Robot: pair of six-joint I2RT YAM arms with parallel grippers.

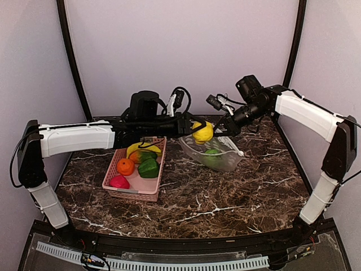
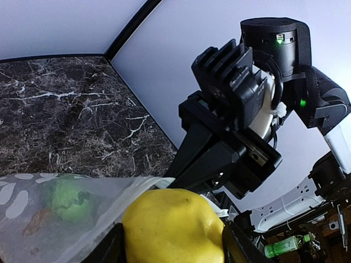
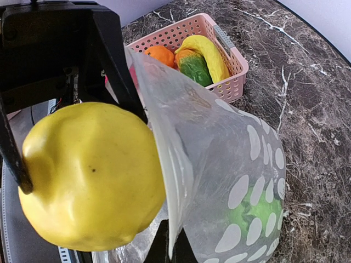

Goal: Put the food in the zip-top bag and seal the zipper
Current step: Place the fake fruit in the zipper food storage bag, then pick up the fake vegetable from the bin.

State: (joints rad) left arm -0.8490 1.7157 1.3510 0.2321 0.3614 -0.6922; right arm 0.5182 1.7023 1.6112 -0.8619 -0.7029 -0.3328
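My left gripper (image 1: 198, 131) is shut on a yellow lemon-like piece (image 1: 203, 133) and holds it at the mouth of the zip-top bag (image 1: 217, 153). It shows at the bottom middle of the left wrist view (image 2: 173, 227) and at the left of the right wrist view (image 3: 90, 175). My right gripper (image 1: 225, 127) is shut on the bag's zipper edge (image 3: 175, 181) and holds it up. A green piece (image 1: 212, 152) lies inside the bag (image 3: 241, 181), also seen in the right wrist view (image 3: 258, 211). A banana (image 1: 141, 148), an orange (image 1: 125, 166), a green piece (image 1: 148, 167) and a magenta-red piece (image 1: 118, 182) lie in the basket.
The pink slotted basket (image 1: 148, 190) stands left of the bag on the dark marble table (image 1: 225, 197). Both arms meet above the bag near the back wall. A black frame runs along the near edge.
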